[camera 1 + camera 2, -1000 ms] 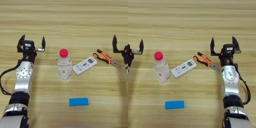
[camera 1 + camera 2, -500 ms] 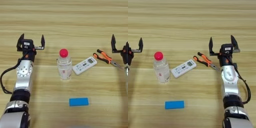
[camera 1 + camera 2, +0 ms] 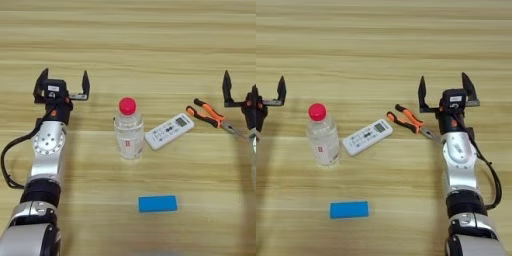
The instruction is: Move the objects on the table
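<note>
A clear plastic bottle [image 3: 129, 132] with a red cap stands upright mid-table. To its right lies a white remote control [image 3: 169, 131], angled, and beyond it orange-handled pliers [image 3: 212, 115]. A flat blue block [image 3: 158, 203] lies nearer the front. My left gripper [image 3: 62, 81] is open, left of the bottle and apart from it, holding nothing. Open as well, my right gripper [image 3: 445, 89] sits just right of the pliers [image 3: 412, 121] with nothing between its fingers.
The light wooden table [image 3: 130, 40] fills both views. A black cable [image 3: 10, 155] loops beside my left forearm and another runs along my right forearm [image 3: 491, 172].
My left gripper has shifted slightly left and forward. The right gripper has edged slightly left. The objects have not moved.
</note>
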Controlling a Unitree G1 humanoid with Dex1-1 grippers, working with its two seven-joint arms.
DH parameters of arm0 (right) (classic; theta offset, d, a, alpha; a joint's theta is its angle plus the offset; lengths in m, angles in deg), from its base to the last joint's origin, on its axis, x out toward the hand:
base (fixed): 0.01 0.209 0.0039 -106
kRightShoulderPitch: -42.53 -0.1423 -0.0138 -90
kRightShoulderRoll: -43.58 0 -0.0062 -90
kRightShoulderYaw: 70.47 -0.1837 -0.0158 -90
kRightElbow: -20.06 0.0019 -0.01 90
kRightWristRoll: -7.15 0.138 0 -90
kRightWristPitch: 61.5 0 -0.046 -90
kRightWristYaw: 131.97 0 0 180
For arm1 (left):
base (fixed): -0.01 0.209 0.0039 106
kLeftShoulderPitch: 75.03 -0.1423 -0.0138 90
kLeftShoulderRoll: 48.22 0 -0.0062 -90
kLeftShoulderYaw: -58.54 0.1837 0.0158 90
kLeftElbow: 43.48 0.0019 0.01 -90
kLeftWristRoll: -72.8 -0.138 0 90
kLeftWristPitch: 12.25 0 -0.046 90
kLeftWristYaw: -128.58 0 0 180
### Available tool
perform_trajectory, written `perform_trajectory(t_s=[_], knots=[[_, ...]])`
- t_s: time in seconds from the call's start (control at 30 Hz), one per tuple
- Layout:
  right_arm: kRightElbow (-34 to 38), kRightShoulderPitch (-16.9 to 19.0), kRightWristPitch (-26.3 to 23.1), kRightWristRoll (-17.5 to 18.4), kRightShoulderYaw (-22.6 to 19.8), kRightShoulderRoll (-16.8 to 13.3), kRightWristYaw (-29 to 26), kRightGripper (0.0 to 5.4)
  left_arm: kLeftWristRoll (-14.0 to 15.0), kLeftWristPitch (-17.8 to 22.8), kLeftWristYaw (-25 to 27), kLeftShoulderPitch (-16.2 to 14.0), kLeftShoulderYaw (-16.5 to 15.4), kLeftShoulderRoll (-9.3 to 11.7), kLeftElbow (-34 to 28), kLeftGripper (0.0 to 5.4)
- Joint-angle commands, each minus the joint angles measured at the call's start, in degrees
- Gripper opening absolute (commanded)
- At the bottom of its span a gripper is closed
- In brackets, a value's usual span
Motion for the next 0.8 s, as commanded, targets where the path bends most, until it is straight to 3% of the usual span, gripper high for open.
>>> perform_trajectory(t_s=[0.03, 0.5, 0.8], knots=[[-2.32, -1.85, 1.35, 0.28, -0.12, -0.71, 0.03, 5.37, -0.46, -1.02, -0.18, 1.61, 0.33, -0.10, 2.37, 5.40], [-10.31, -5.08, 5.05, 0.39, -0.16, -0.91, 0.12, 5.37, -0.55, -4.88, -0.64, 4.64, 0.13, 0.14, 10.07, 5.40], [-10.84, -5.71, 5.40, 0.22, 0.24, -0.56, 0.73, 5.37, -0.04, -5.90, 0.06, 5.50, -0.19, 0.91, 11.77, 5.40]])
